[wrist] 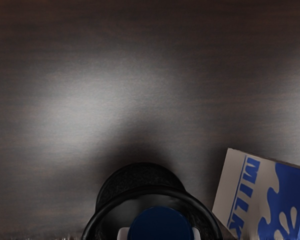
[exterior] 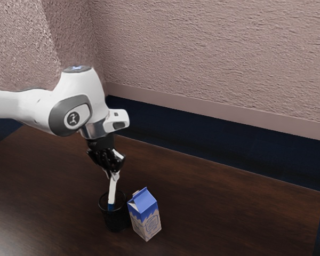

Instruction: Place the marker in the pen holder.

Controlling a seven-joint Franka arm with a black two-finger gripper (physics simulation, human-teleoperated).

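A dark wood-grain bench (exterior: 218,192) spreads under everything. Nearest on it, well in from its long far edge and from its corner at the exterior view's right, stands an upright blue-and-white milk carton (exterior: 145,216). Just beside it, toward the exterior view's left, is the round black pen holder (exterior: 116,220). The white marker (exterior: 113,189) points down, its long axis steep with a slight lean, blue end lowest, at the holder's mouth; whether that end is past the rim is hard to tell. The wrist view has a round blue part of it against the opening. The marker hangs directly below the hand (exterior: 113,172), which is closed on its upper part. The hand points down beneath the bent wrist of the white arm (exterior: 34,109), which comes in roughly level. Beyond the bench's far edge lie dark blue floor (exterior: 202,141) and a rough pinkish wall (exterior: 213,53).
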